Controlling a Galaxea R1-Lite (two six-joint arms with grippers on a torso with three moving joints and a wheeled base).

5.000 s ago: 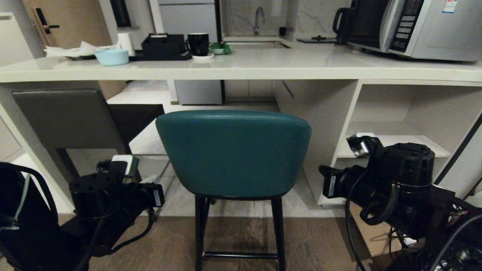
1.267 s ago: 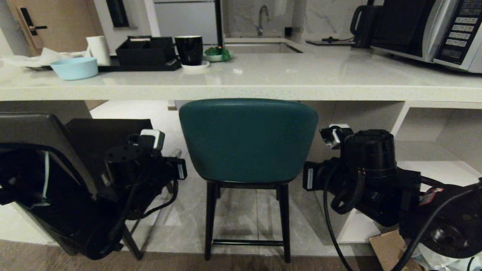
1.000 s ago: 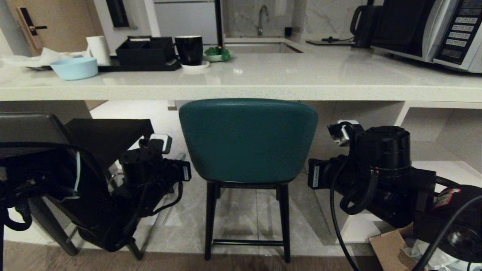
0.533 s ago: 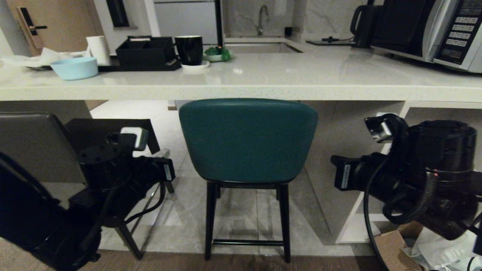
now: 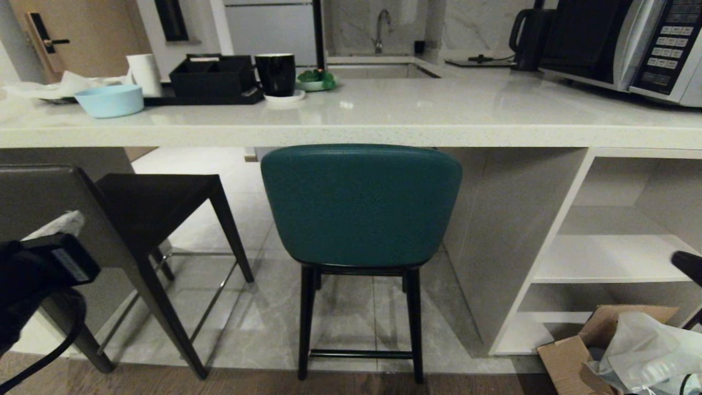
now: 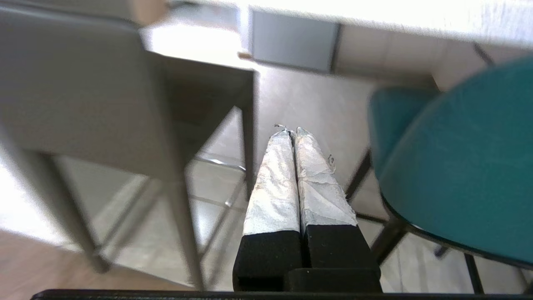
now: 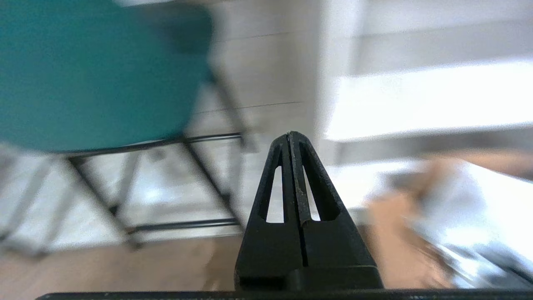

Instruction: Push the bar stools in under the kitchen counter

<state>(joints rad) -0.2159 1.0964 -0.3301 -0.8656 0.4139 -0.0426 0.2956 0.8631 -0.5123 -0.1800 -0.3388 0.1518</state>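
Observation:
The teal bar stool [image 5: 362, 206] stands at centre, its curved back just below the front edge of the kitchen counter [image 5: 351, 127]. The dark grey bar stool [image 5: 49, 203] stands to its left, angled, seat under the counter. My left arm [image 5: 38, 269] sits low at the left edge. The left gripper [image 6: 291, 132] is shut and empty, its taped fingers pointing at the floor between the grey stool [image 6: 75, 91] and the teal stool [image 6: 458, 166]. My right gripper [image 7: 290, 135] is shut and empty, right of the teal stool [image 7: 95, 75]. Only a tip of the right arm [image 5: 688, 263] shows.
Open white shelves [image 5: 614, 258] fill the counter's right part. A cardboard box with a plastic bag [image 5: 603, 340] lies on the floor in front of them. On the counter stand a blue bowl [image 5: 109, 100], a black tray [image 5: 214, 77], a black mug [image 5: 275, 73] and a microwave [image 5: 630, 44].
Both arms have drawn up and away from beside the teal stool to the side edges of the head view. Neither stool has moved over the last second.

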